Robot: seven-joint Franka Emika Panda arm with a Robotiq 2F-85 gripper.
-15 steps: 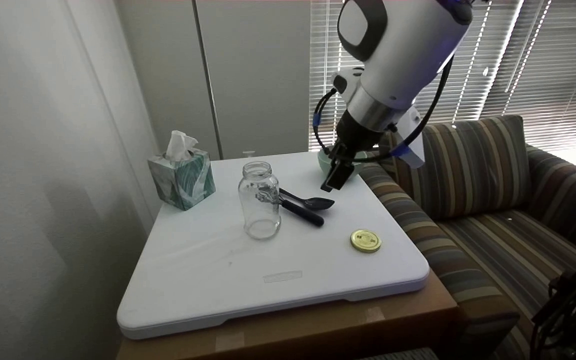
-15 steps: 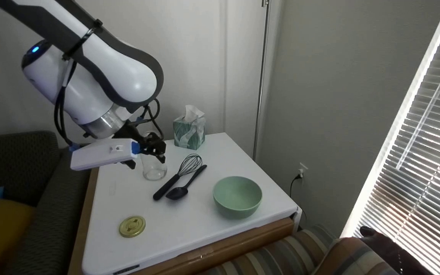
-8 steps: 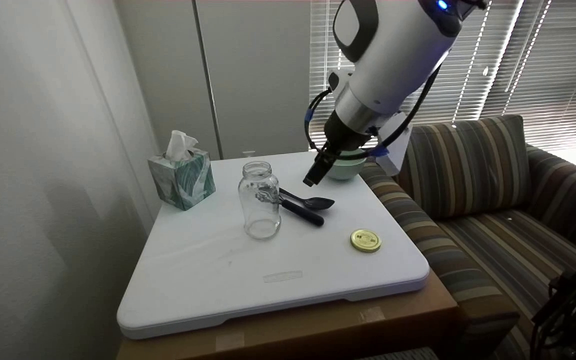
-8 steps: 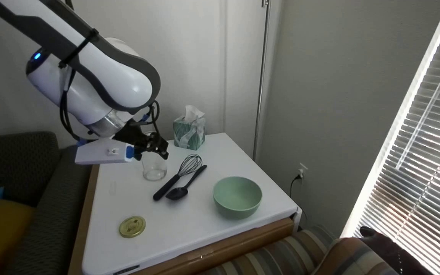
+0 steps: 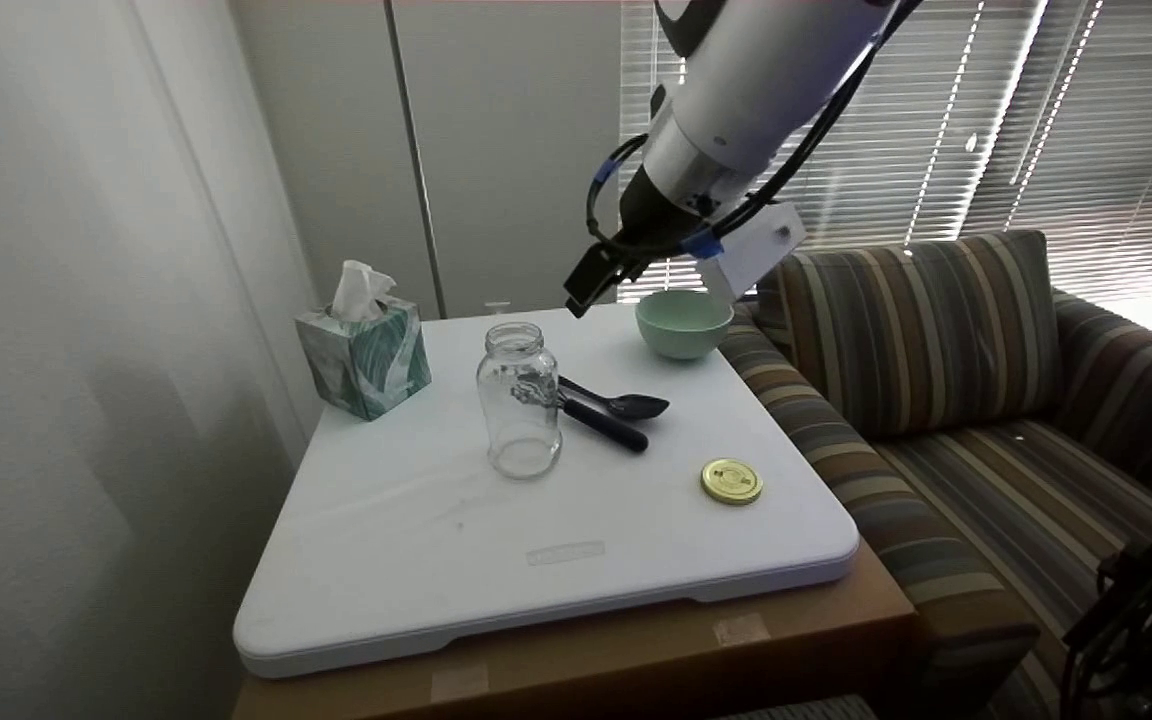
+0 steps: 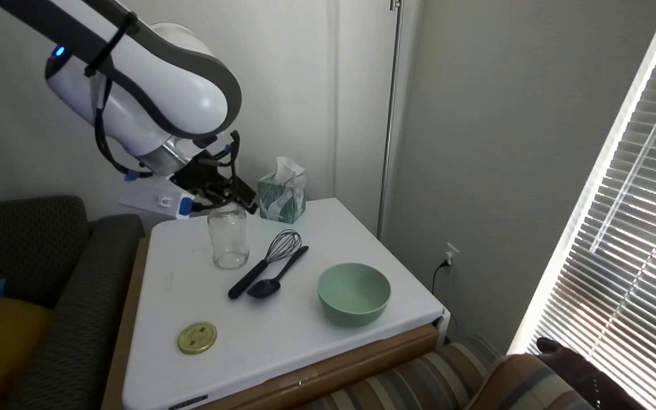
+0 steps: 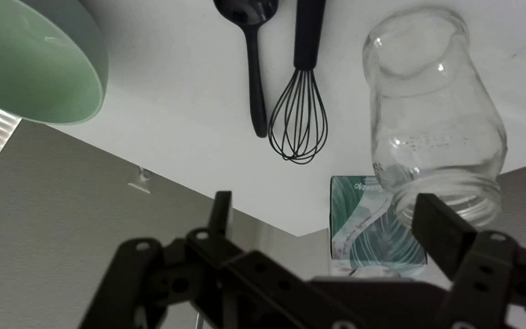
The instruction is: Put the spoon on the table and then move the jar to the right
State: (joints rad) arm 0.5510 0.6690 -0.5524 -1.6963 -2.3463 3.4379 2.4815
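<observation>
Wrist view shows the gripper (image 7: 324,201) with its jaws wide apart and nothing held; the tissue box (image 7: 365,233) merely appears beyond the gap. The coming move turns on the jar (image 7: 434,123), which lies to one side of the jaws, not squarely between them, with one of the fingers (image 7: 445,235) overlapping its mouth in that picture. Both exterior views have the jar upright, long axis vertical, and in an exterior view it stands apart from the gripper, which hangs well above the tabletop (image 5: 406,570). The arm (image 6: 191,97) reaches in high, bends sharply and slopes down to the gripper, which sits tilted against the jar's upright line. I judge that the jar is next, and that the gripper would have to shift sideways and lessen its slant before closing around it. Further out, the spoon (image 7: 253,61) already lies flat on the tabletop, just beside the whisk (image 7: 305,66), so the first step looks done. Past these, toward the tabletop's edges, rest the lid (image 5: 732,481) and the bowl (image 5: 684,330).
</observation>
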